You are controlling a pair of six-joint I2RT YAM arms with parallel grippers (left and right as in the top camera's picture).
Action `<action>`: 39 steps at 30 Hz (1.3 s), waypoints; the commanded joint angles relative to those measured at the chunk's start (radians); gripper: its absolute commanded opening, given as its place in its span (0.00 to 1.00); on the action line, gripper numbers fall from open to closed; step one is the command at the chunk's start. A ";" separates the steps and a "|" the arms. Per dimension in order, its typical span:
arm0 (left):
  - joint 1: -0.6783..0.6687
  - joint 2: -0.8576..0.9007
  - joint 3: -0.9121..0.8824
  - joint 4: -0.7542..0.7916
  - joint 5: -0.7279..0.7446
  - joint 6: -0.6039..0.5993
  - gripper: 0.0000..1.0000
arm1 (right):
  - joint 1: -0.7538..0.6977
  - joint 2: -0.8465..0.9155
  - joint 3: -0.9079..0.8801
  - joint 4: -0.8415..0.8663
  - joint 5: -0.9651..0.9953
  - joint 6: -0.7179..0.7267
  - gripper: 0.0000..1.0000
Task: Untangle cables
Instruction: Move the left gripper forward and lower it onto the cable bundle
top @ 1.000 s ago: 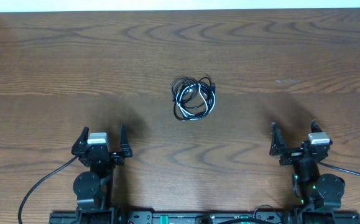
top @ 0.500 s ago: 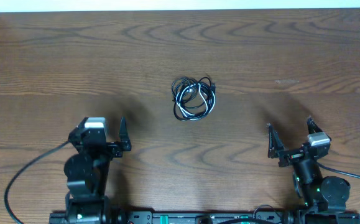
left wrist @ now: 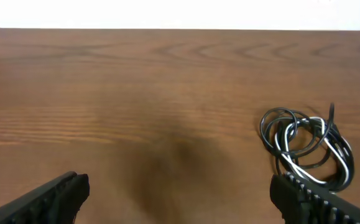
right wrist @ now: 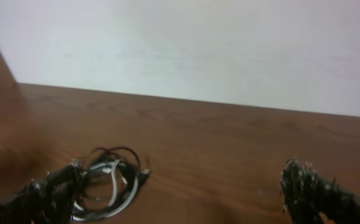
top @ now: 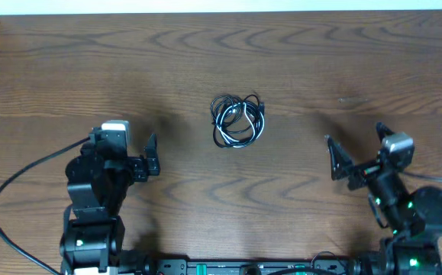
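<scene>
The cables (top: 238, 121) lie in one small tangled coil of black cords with a white one, near the middle of the wooden table. The coil shows at the right in the left wrist view (left wrist: 307, 148) and at the lower left in the right wrist view (right wrist: 110, 185). My left gripper (top: 125, 145) is open and empty, to the lower left of the coil. My right gripper (top: 356, 154) is open and empty, to the lower right of it. Neither touches the cables.
The wooden table (top: 91, 69) reaches to a pale wall at the far edge. A thick black arm wire (top: 11, 195) loops along the lower left. Both arm bases stand at the near edge.
Both arms have risen from their low rest poses and moved forward toward the coil. The cables have not moved.
</scene>
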 commanded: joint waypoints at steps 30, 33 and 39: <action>-0.006 0.484 0.575 -0.509 0.140 0.007 0.99 | -0.151 0.774 0.715 -0.305 -0.606 0.019 0.99; -0.006 0.484 0.575 -0.504 0.201 0.006 0.99 | -0.151 0.802 0.715 -0.359 -0.589 0.010 0.99; -0.006 0.506 0.575 -0.493 0.206 -0.045 0.98 | -0.151 0.828 0.715 -0.391 -0.562 -0.092 0.99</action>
